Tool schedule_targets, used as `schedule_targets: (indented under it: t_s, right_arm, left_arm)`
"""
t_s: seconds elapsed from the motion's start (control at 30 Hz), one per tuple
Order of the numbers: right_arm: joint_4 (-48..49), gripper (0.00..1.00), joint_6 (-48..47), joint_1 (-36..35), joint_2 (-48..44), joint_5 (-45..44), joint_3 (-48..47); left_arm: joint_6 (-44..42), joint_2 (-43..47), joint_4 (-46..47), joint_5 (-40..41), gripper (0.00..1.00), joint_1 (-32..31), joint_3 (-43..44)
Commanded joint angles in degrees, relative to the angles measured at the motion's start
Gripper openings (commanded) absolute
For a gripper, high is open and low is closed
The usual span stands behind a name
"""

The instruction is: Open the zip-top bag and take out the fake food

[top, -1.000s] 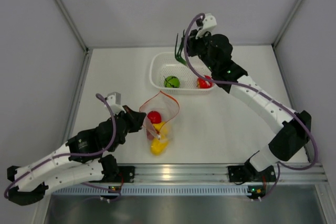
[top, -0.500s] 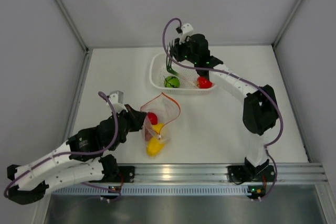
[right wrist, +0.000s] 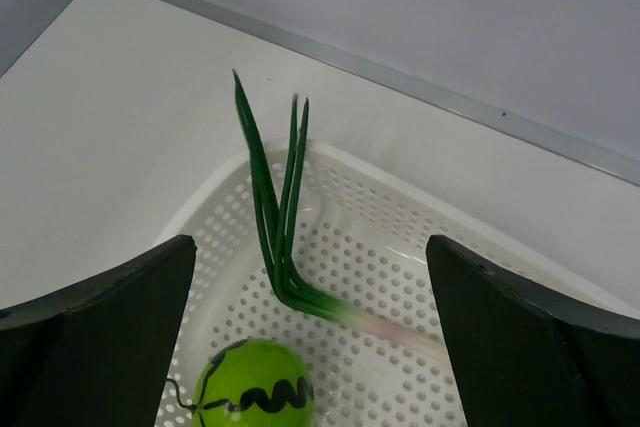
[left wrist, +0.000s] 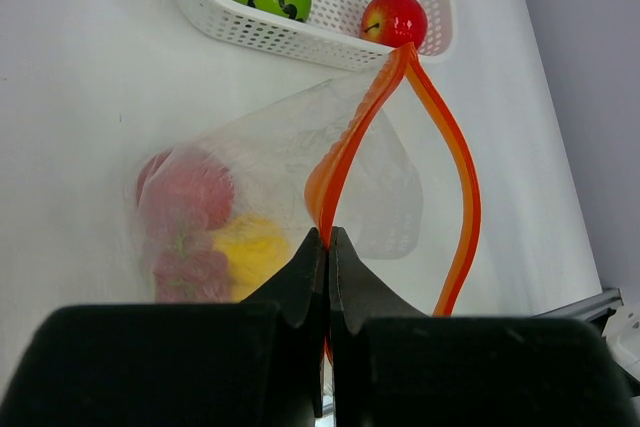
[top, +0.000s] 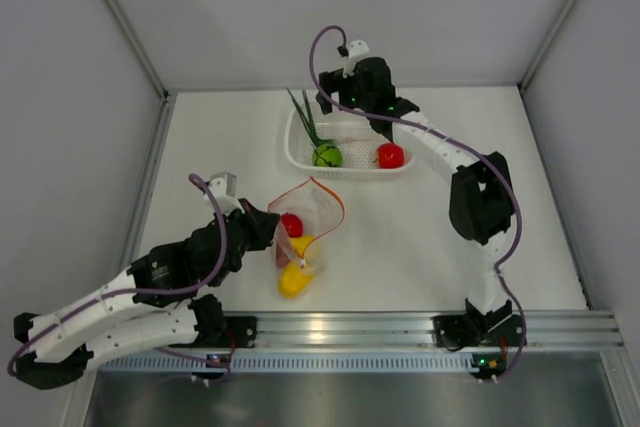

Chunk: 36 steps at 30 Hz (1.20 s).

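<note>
The zip-top bag (top: 305, 232) lies near the table's front, its mouth gaping toward the basket (top: 350, 169). The film is thin, limp and slippery, so take hold of the stiffer orange zip strip (left wrist: 345, 162). The left gripper (left wrist: 328, 247) is clenched on that strip. The right gripper (right wrist: 310, 247) hangs released above the green stalks (right wrist: 275, 217), which lie in the basket. The fake food (top: 292, 223) inside the bag looks light, glossy and apt to roll. Open table lies between bag and basket

zip-top bag (left wrist: 280, 147) mouth gaping, left hand (left wrist: 328, 247) pinching one lip, green stalks (right wrist: 275, 207) overhanging basket (left wrist: 300, 42) rim

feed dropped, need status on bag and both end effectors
Left end effector shut on zip-top bag. Right end effector open over basket, green stalks inside. More fake food in bag. Nothing blocking.
</note>
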<state>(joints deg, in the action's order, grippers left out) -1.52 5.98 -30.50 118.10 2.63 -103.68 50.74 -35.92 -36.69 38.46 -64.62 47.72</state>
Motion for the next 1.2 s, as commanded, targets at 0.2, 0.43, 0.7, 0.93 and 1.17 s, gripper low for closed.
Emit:
schedule_targets:
  t_s: [0.2,0.43,0.7,0.93,1.17]
  right_arm:
    - [-3.83,0.99,2.36,0.62,-18.6,0.16,8.57]
    - [-14.9,0.71,13.52,0.53,-30.11,12.91,16.22]
    - [-21.24,0.48,16.78,-8.61,-43.74,13.2,24.66]
    - [-17.56,0.39,21.7,-25.63,-45.95,1.25,29.58]
    - [-14.92,0.33,27.24,-33.66,-38.93,-13.26,30.21]
  left_arm:
    - [-0.73,-3.88,1.53,0.83,0.0,-0.24,4.22]
    - [0.06,-7.93,1.62,1.62,0.0,-0.24,6.41]
    - [3.84,-7.32,1.62,4.26,0.0,-0.24,6.42]
    - [6.65,-5.13,1.71,3.82,0.0,-0.24,4.49]
    - [8.14,-4.68,1.71,2.85,0.0,-0.33,3.43]
